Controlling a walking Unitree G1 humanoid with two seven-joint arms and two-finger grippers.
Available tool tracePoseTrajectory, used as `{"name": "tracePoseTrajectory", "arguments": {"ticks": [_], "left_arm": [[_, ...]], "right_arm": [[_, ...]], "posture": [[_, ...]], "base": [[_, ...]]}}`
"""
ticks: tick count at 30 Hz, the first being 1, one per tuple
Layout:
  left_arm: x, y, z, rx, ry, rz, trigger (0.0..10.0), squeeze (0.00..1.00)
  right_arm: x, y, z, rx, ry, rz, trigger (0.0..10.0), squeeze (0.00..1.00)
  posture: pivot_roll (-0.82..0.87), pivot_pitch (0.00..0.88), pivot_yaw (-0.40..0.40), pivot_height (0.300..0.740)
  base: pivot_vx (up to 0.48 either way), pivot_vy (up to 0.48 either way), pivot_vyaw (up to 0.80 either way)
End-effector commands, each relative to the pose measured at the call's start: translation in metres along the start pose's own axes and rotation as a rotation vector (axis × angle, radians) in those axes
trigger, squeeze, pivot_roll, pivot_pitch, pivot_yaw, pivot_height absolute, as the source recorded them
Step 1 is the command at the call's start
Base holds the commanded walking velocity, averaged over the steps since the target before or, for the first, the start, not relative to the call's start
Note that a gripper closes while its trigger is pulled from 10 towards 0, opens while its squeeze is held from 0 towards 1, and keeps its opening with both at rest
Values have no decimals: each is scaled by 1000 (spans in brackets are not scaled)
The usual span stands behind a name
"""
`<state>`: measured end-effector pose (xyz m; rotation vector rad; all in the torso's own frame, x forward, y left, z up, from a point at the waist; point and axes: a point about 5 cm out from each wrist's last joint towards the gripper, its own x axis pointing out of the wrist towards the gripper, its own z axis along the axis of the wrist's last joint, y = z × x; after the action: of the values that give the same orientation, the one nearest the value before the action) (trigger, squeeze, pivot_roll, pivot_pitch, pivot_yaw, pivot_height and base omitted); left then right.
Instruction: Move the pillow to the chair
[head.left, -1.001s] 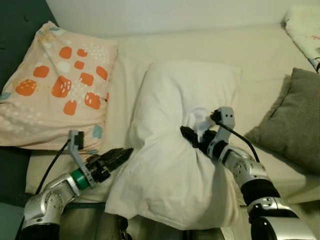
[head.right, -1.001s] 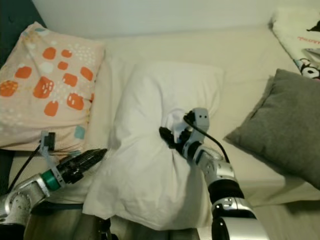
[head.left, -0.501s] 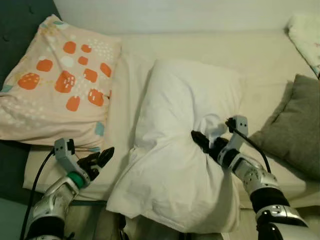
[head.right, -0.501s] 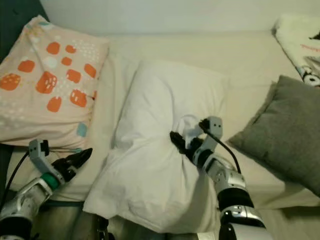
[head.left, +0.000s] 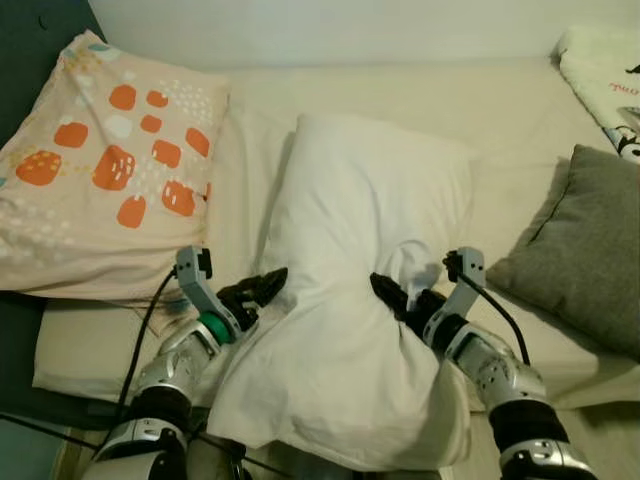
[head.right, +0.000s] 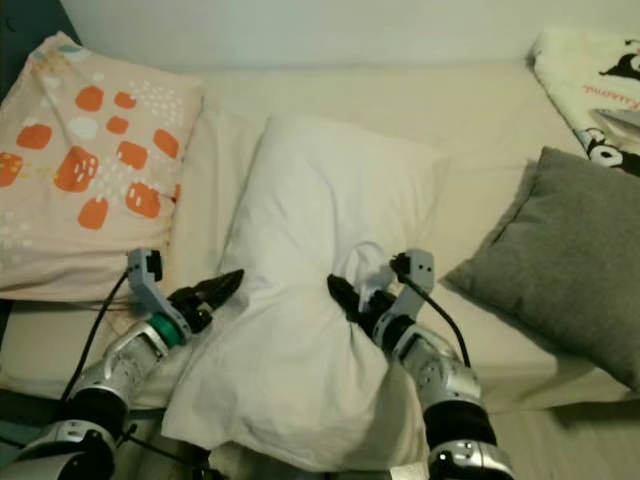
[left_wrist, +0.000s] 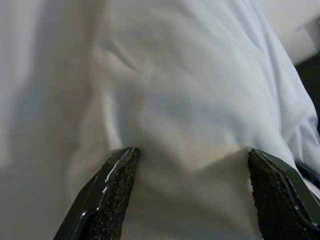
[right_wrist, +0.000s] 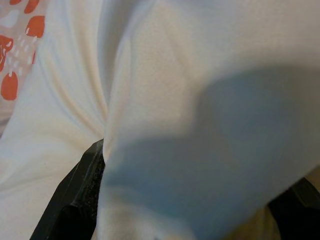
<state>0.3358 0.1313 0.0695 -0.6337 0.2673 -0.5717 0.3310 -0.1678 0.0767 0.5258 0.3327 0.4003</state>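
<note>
**Pillow gripped on one side, lift still ahead**

You are looking down at a cream bed (head.left: 520, 130), and the white pillow (head.left: 350, 300) is still lying across its middle, between a pillow with orange spots (head.left: 100, 180) and a grey cushion (head.left: 590, 250); no chair is appearing, so the carry is all still to come. Your right gripper (head.left: 395, 295) is pinching a bunched fold of the pillow. Your left gripper (head.left: 262, 287) is touching the pillow's left edge with its fingers (left_wrist: 105, 195) spread wide against the cloth, not yet closing. Half a second ago that left gripper was hanging well clear of the pillow; it is now moving in.
</note>
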Motion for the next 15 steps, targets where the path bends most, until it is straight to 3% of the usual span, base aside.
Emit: {"name": "tracePoseTrajectory", "arguments": {"ticks": [1,5,9,11,15], "left_arm": [[-2,0,-27,-28,154,-11,10000,0],[-9,6,-44,-53,260,33,10000,0],[-11,5,-48,-72,317,-12,10000,0],[-12,6,-50,-47,352,-18,10000,0],[-14,14,-50,93,407,80,10000,0]], "right_arm": [[-4,0,-35,57,128,-25,10000,0],[-1,9,-35,60,124,1,10000,0],[0,16,-38,62,127,31,10000,0],[0,19,-39,65,129,42,10000,0],[0,23,-43,71,131,52,10000,0]], "posture": [[-92,137,90,610],[-95,137,99,610],[-94,131,104,610],[-93,128,106,610],[-83,118,120,610]], "base": [[0,0,0],[0,0,0],[0,0,0],[0,0,0],[0,0,0]]}}
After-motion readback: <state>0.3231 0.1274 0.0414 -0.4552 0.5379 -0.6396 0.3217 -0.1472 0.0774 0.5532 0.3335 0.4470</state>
